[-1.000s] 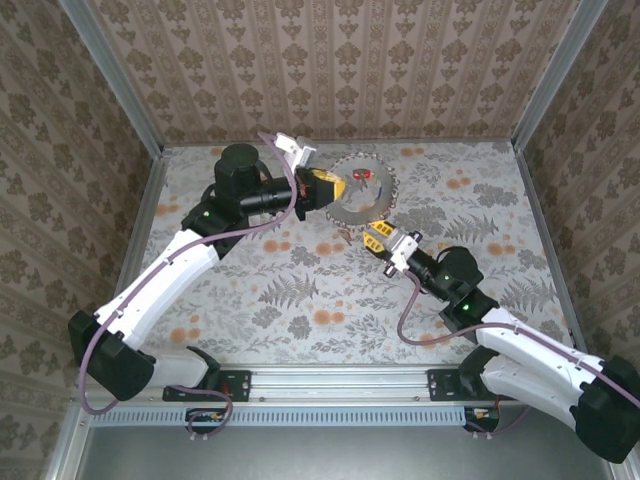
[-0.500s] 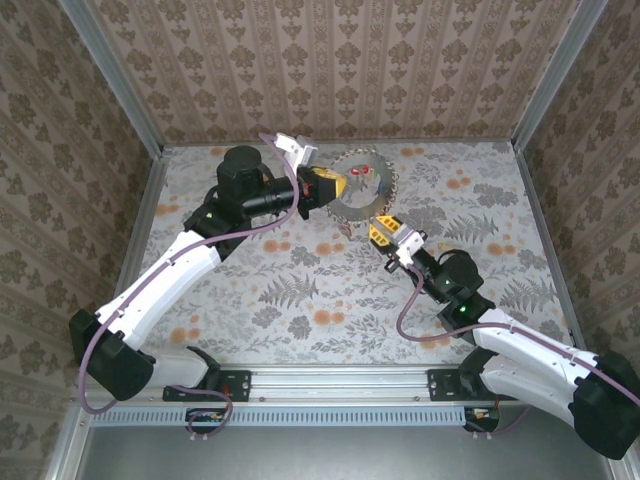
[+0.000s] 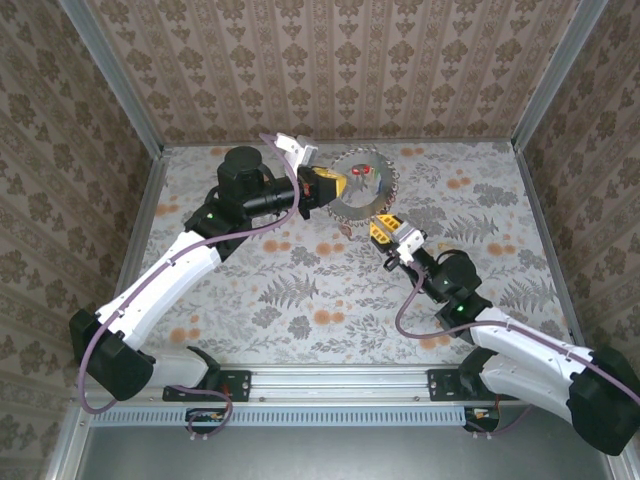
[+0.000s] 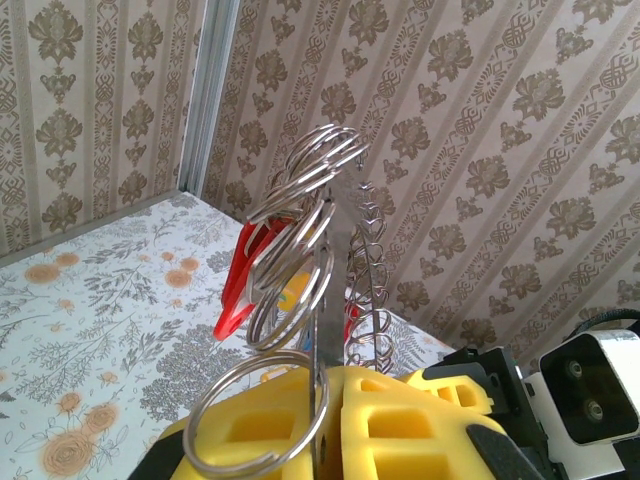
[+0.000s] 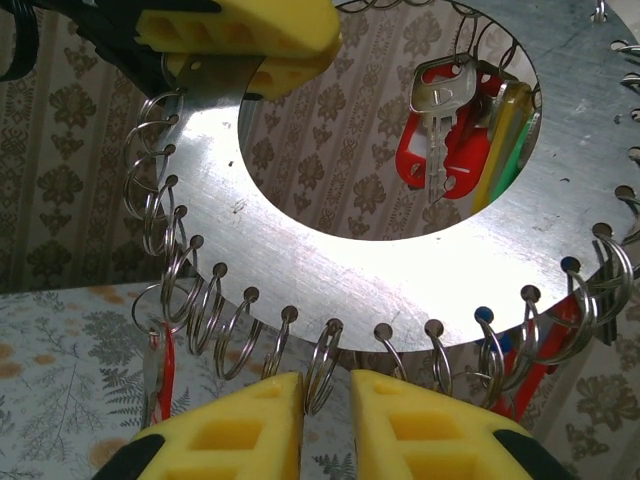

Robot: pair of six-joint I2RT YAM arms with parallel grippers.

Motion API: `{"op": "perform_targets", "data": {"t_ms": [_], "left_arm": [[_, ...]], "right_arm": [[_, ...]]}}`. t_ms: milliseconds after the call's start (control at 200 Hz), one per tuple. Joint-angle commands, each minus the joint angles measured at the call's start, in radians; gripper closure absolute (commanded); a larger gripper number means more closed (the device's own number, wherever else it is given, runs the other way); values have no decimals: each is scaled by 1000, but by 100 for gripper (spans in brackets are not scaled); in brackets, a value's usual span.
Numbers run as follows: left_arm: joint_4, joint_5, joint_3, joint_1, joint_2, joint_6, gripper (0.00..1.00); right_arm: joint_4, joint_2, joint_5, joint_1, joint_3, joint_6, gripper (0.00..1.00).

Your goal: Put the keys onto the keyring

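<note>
Right gripper (image 5: 325, 385) jaws narrow, a slit apart. One split ring (image 5: 322, 372) off the keyring (image 5: 330, 260) hangs into that slit; can't tell if the pads pinch it.

Keyring sits directly above the fingertips, just beside them. It's a flat bright metal disc with a big centre hole, stood on edge, face toward this hand, lower rim running side to side across the jaw line. Holes line the rim, each with a wire ring dangling.

Through the centre hole, beyond the disc: silver key (image 5: 437, 110) on a red tag (image 5: 412, 150), yellow and green tags next to it. More red and blue tags hang off rings to the hand's right, a red one to its left.

Left gripper (image 4: 322, 405) is clamped on the disc's rim, up and left of the right hand, holding it off the table (image 3: 300, 290).

Right hand is nearer the free rings, so I'd call the next move its job. It hinges on that ring lining up edge-on with the slit.
</note>
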Motion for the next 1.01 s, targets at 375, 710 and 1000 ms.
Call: {"op": "perform_targets", "data": {"t_ms": [375, 710, 1000], "left_arm": [[88, -9, 0, -12, -18, -27, 100], [97, -60, -15, -12, -24, -42, 99], [103, -222, -78, 2, -35, -151, 97]], "right_arm": [[106, 43, 32, 6, 22, 16, 84], [52, 41, 45, 6, 19, -36, 100], [31, 12, -26, -25, 27, 39, 100]]}}
